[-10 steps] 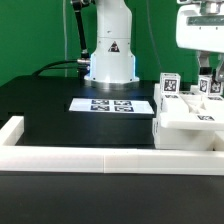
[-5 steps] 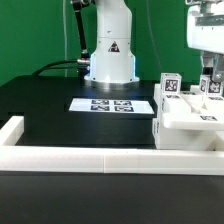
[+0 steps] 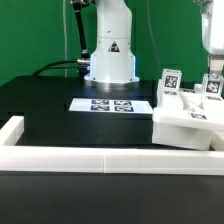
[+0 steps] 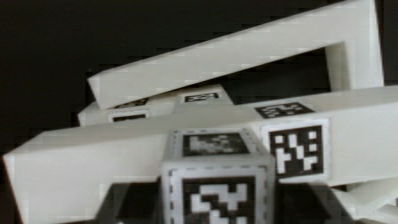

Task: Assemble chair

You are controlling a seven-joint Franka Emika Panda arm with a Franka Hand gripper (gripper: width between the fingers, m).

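Observation:
The chair (image 3: 185, 125) is a partly joined cluster of white blocky pieces with tags at the exterior view's right, resting on the black table beside the rail. Two tagged posts (image 3: 170, 82) stand up from it. My gripper (image 3: 213, 72) comes down at the right edge of the exterior view, partly cut off. In the wrist view my gripper (image 4: 217, 208) has a dark finger (image 4: 128, 207) on each side of a tagged white post (image 4: 217, 185) and is shut on it. The white slab and bars (image 4: 196, 70) lie beyond.
The marker board (image 3: 113, 104) lies flat in the table's middle. A long low white border rail (image 3: 90, 156) runs along the front and turns back at the left. The robot base (image 3: 108, 55) stands at the back, before a green wall.
My gripper has turned in place, and the chair pieces have stayed in about the same place.

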